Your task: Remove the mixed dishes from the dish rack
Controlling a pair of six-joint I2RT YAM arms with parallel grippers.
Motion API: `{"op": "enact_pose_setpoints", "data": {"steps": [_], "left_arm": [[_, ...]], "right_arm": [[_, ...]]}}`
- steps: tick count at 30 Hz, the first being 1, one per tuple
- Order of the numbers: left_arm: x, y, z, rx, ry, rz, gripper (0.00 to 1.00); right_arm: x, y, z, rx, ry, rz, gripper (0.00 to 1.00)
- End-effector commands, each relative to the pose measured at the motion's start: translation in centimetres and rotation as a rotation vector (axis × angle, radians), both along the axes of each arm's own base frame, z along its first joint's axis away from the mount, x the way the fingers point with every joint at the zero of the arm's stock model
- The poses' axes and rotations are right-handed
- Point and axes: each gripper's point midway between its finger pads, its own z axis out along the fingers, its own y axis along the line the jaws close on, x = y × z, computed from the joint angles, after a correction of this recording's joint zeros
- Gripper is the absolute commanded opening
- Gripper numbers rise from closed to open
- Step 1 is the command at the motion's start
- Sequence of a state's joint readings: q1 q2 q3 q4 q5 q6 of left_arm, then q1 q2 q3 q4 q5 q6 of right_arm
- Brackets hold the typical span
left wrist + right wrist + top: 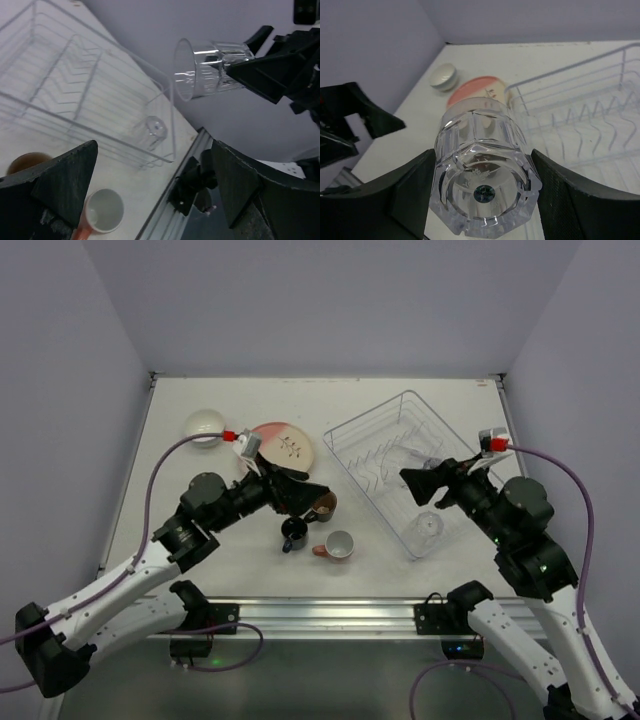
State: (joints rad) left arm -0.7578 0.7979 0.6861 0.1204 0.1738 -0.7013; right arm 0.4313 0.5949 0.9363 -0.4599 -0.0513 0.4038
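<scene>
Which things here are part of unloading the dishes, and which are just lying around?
Part of the job: dish rack, held glass in the right gripper, second glass inside the rack, pink plate, white bowl, brown cup, dark blue cup, salmon cup.
Just there: table, purple cables, metal rail.

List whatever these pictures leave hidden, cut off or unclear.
Brown cup: left wrist view, a left pincer finger hides most of it.
Pink plate: right wrist view, the held glass covers its near edge.
Held glass: top view, barely separable from the right pincer and dish rack wires.
Dark blue cup: top view only, interior too small to see.
</scene>
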Motion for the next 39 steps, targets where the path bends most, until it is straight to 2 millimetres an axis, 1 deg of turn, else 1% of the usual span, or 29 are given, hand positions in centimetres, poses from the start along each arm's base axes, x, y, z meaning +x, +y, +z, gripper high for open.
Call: {"op": "enact_pose_setpoints", "data": {"steps": [1,2,3,4,5,6,7,8,10,13,15,16,18,19,21,22,24,25,26,30,31,32,33,34,35,36,37,38,39], "left_arm": [[-4.8,-3.9,6.6,-0.265,-0.148,-0.304,1.00],[-6.1,-4.7,7.6,-0.300,-0.176,-0.343,1.00],[-6.6,-5.1,8.2,-0.315,-0.190,-0.355,1.00],[-6.4,-5.8,8.0,-0.311,-0.190,-0.348,1.00],[-7.4,-6.3,8.7,-0.339,-0.212,-0.378,1.00],[-7.6,-6.6,8.9,-0.352,-0.216,-0.390,1.00],[-7.8,-7.1,8.7,-0.359,-0.199,-0.406,1.00],[-8.0,-7.1,9.5,-0.390,-0.222,-0.417,1.00],[-8.3,-7.3,9.6,-0.407,-0.226,-0.433,1.00],[-9.1,-7.4,10.6,-0.439,-0.261,-0.460,0.98],[-9.5,-7.8,10.9,-0.447,-0.269,-0.486,0.95],[-9.6,-8.0,10.7,-0.444,-0.269,-0.495,0.92],[-10.5,-8.1,11.3,-0.461,-0.293,-0.527,0.86],[-10.6,-8.4,11.2,-0.457,-0.293,-0.538,0.76],[-11.3,-8.6,11.5,-0.460,-0.309,-0.559,0.63],[-11.4,-8.8,11.4,-0.457,-0.311,-0.563,0.44],[-11.5,-8.9,11.2,-0.454,-0.316,-0.567,0.26],[-11.6,-8.8,11.2,-0.455,-0.318,-0.565,0.09],[-11.6,-8.7,11.1,-0.454,-0.319,-0.562,0.00],[-11.4,-8.4,10.7,-0.434,-0.343,-0.530,0.00],[-11.0,-8.6,10.2,-0.412,-0.326,-0.513,0.00],[-10.8,-8.6,10.1,-0.398,-0.328,-0.502,0.00],[-10.5,-8.6,10.5,-0.387,-0.353,-0.478,0.00],[-9.8,-8.9,9.3,-0.328,-0.317,-0.454,0.00],[-9.3,-8.9,8.9,-0.291,-0.308,-0.422,0.00],[-8.0,-8.3,9.1,-0.258,-0.330,-0.336,0.00],[-6.8,-8.2,7.5,-0.166,-0.278,-0.285,0.00],[-5.7,-7.8,6.7,-0.110,-0.253,-0.219,0.00],[-3.4,-6.4,6.3,-0.052,-0.239,-0.074,0.00]], "right_arm": [[-3.2,3.9,4.8,0.126,-0.189,0.284,0.00],[-3.8,4.3,5.5,0.141,-0.231,0.320,0.00],[-4.7,4.4,6.1,0.158,-0.258,0.352,0.00],[-5.5,4.9,6.4,0.165,-0.272,0.405,0.00],[-6.1,5.2,7.0,0.174,-0.305,0.435,0.00],[-6.7,5.3,7.4,0.187,-0.321,0.458,0.00],[-6.9,5.5,7.4,0.193,-0.323,0.474,0.00],[-7.5,5.7,7.6,0.196,-0.338,0.510,0.00],[-7.9,5.9,7.6,0.199,-0.349,0.536,0.00],[-8.3,6.4,7.3,0.204,-0.353,0.580,0.00],[-8.6,6.8,7.2,0.211,-0.361,0.614,0.00],[-8.8,6.9,7.2,0.211,-0.359,0.626,0.00],[-8.8,7.3,6.9,0.213,-0.360,0.659,0.00],[-8.8,7.5,6.7,0.215,-0.356,0.671,0.00],[-8.7,7.8,6.6,0.222,-0.356,0.684,0.00],[-9.0,7.9,6.6,0.221,-0.367,0.706,0.00],[-9.3,8.0,6.6,0.224,-0.378,0.726,0.00],[-9.6,8.0,6.6,0.226,-0.389,0.739,0.00],[-9.8,7.9,6.7,0.228,-0.399,0.739,0.00],[-9.6,7.7,6.6,0.227,-0.411,0.712,0.00],[-9.5,7.6,6.5,0.224,-0.405,0.708,0.04],[-9.2,7.5,6.5,0.219,-0.405,0.689,0.15],[-8.9,7.4,6.4,0.219,-0.394,0.668,0.55],[-8.4,7.3,5.9,0.217,-0.357,0.640,0.81],[-7.0,6.6,5.9,0.205,-0.354,0.548,0.98],[-6.1,5.8,6.3,0.196,-0.343,0.474,0.99],[-4.9,4.9,4.2,0.162,-0.235,0.384,0.99],[-2.6,2.8,3.7,0.140,-0.204,0.203,0.99],[-1.7,1.4,2.9,0.124,-0.165,0.103,0.99]]}}
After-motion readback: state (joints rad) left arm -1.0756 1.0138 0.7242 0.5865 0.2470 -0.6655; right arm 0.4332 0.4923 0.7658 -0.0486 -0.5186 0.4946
